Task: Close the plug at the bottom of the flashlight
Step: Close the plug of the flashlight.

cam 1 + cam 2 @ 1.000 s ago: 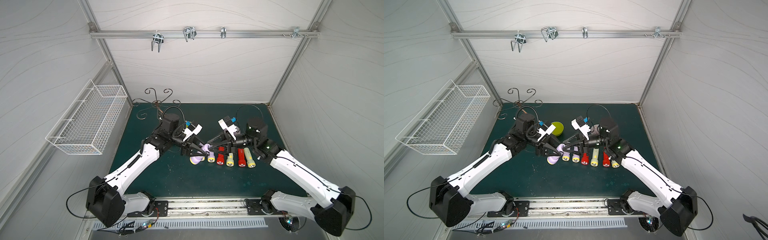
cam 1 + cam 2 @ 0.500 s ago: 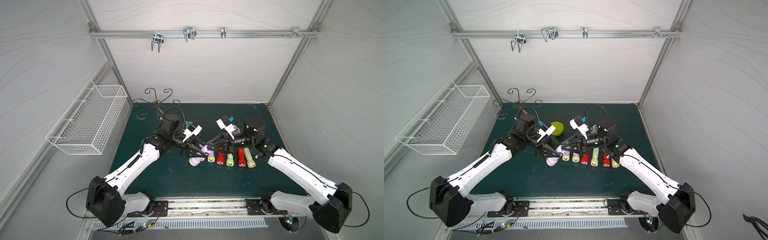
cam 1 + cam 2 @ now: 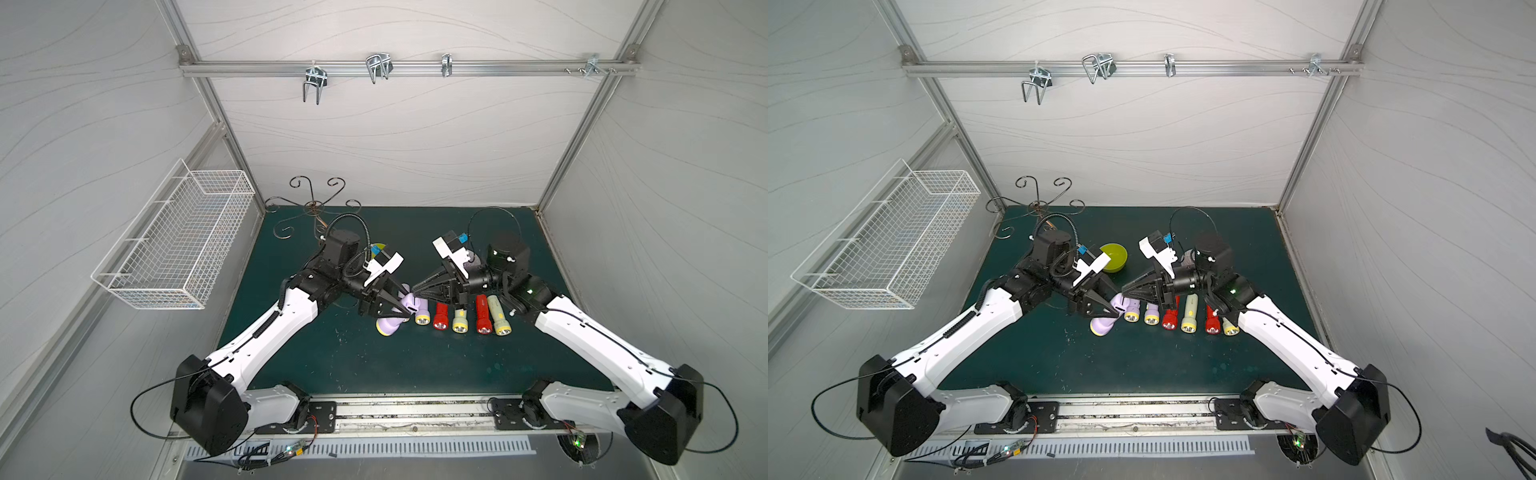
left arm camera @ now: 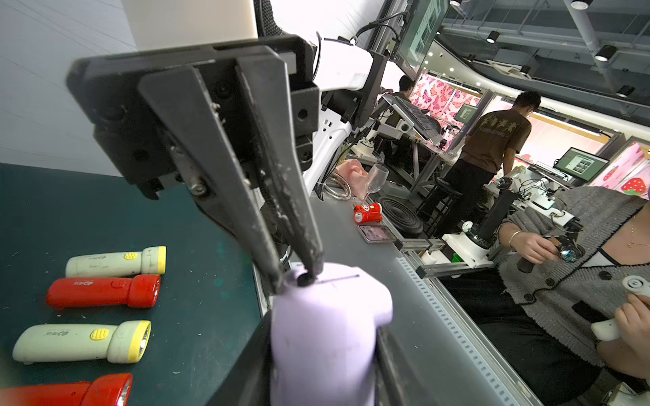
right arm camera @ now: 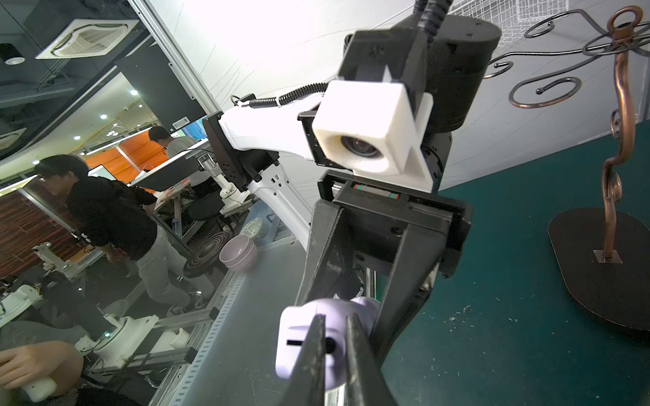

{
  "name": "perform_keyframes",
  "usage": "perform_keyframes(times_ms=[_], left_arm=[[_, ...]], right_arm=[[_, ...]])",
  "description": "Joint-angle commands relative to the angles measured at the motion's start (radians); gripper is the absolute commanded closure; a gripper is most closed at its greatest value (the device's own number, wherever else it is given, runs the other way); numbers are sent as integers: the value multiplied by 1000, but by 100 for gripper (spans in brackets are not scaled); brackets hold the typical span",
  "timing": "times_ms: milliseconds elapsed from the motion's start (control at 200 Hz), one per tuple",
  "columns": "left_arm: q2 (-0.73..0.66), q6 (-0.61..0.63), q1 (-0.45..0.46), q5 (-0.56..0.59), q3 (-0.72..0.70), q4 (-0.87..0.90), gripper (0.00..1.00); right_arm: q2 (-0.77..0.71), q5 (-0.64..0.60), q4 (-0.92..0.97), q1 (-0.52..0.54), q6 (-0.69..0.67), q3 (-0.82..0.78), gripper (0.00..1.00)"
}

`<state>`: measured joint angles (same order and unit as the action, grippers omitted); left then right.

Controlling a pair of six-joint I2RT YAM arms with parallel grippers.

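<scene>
My left gripper (image 3: 404, 309) (image 3: 1114, 311) is shut on a lilac flashlight (image 3: 390, 325) (image 3: 1101, 326), held tilted above the green mat with its lens end down. In the left wrist view the body (image 4: 323, 334) sits between my two fingers. My right gripper (image 3: 415, 287) (image 5: 334, 316) is shut, leaving only a thin slit. Its tips rest on the flashlight's bottom end (image 5: 297, 330), next to a dark slot and a round hole. The end piece bulges to one side. No plug prongs show, and I cannot tell how the plug stands.
Several yellow and red flashlights (image 3: 459, 320) lie in a row on the mat just right of the held one, under my right arm. A green bowl (image 3: 1113, 257) sits behind the left wrist. A scrolled metal hook stand (image 3: 313, 205) is at the back left, and a wire basket (image 3: 174, 245) hangs on the left wall.
My right gripper has stayed at the flashlight's bottom end, and its jaws have closed from clearly apart to nearly together. The left gripper has kept the flashlight in place.
</scene>
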<state>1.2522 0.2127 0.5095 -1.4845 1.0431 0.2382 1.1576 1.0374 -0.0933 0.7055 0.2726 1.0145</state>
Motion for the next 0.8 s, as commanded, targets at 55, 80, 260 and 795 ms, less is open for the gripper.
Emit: perform_keyframes(times_ms=[55,80,260,795], left_arm=[[-44,59,4,-61,77,-63,99],[-45,62,4,-65,78,-58,99],[-50,105,4,-75,87,-4,99],[30,-315,1,417,14,-271,92]], right_arm=[[34,-9,88,4,-24,-8,89],[33,-13,90,0,-22,-7,89],[34,-84,130,-41,-7,13,95],[-153,-565,277,-112,-12,-53,87]])
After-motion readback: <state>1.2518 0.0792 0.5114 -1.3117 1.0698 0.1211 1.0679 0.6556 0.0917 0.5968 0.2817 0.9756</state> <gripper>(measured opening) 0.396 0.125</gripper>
